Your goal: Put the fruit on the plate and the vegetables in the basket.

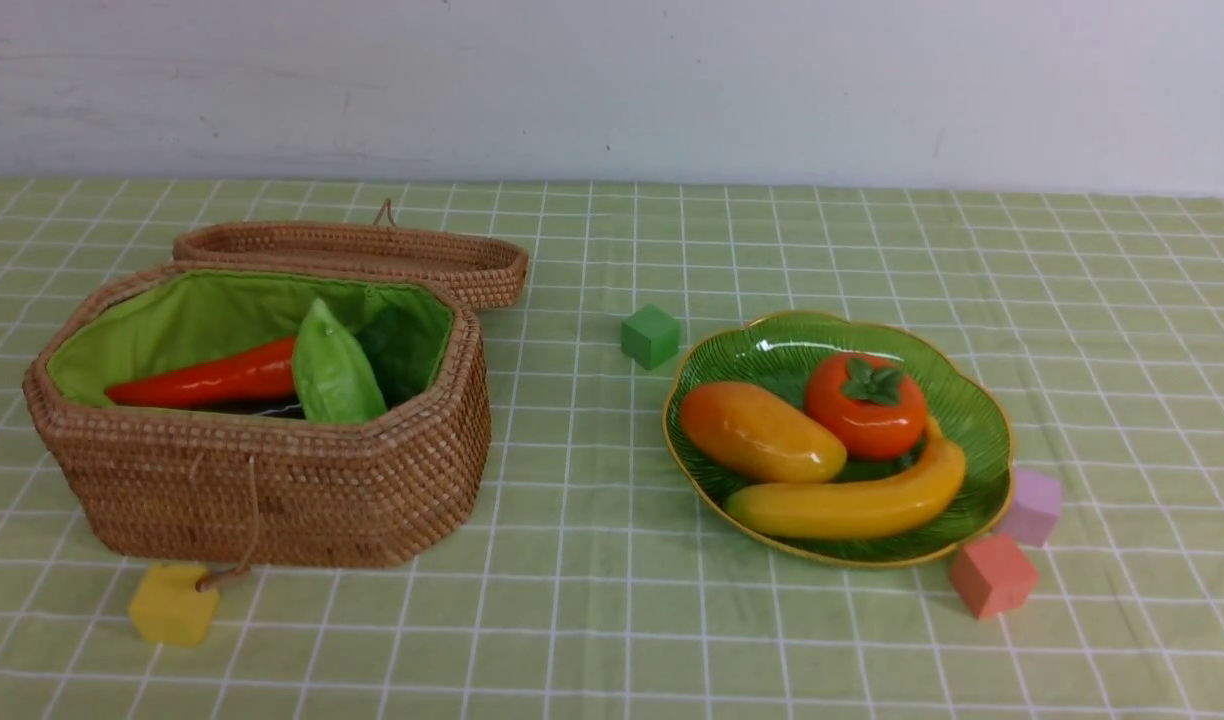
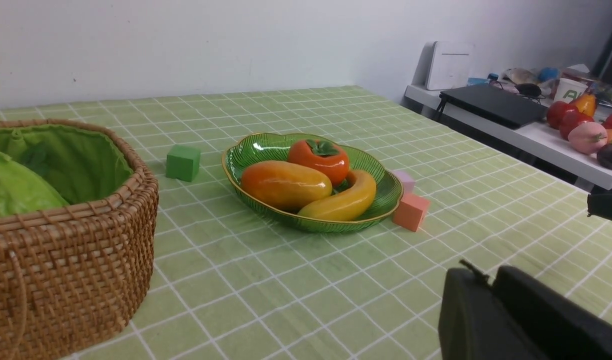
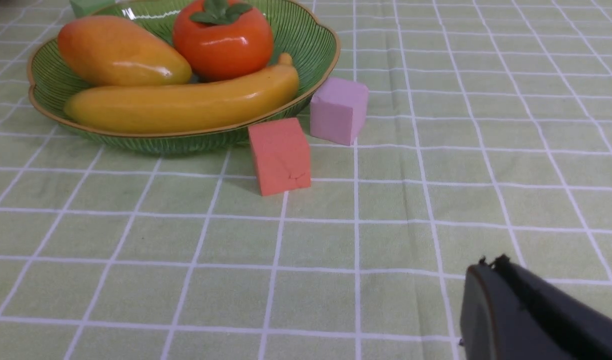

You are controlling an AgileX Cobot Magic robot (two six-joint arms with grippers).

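- On a green checked tabletop [image 1: 612, 620], a woven basket [image 1: 272, 490] with a bright green lining is set toward the left edge, its lid [image 1: 352, 250] folded back behind it.
- Inside the basket, a long red pepper [image 1: 212, 378] is seen lying beside a pale green ridged gourd [image 1: 334, 375]; something dark green is glimpsed behind them, and the other vegetables cannot be made out.
- Toward the right edge, a ribbed green glass plate [image 1: 762, 335] is seen with a mango [image 1: 760, 432], a persimmon [image 1: 865, 405] and a banana [image 1: 852, 500] resting on it, all three touching.
- The sorting is judged to be finished or nearly so, since nothing of the task is left lying on the cloth.
- Small cubes are scattered about: green [image 1: 650, 336] near the plate's far side, pink [image 1: 992, 574] and lilac [image 1: 1032, 506] touching or just beside its near right rim, yellow [image 1: 172, 604] in front of the basket.
- The toy pieces are glossy and are judged to be light, rigid and slippery; a hold across the narrow middle would suit the long ones, and across the widest part the persimmon.
- The plate is judged to be fragile and best left unpushed.
- The left gripper [image 2: 486, 300] is seen only as dark fingers close together, holding nothing; whether they are fully closed cannot be told.
- The right gripper [image 3: 491, 295] is closed and empty, near the tabletop's front right.
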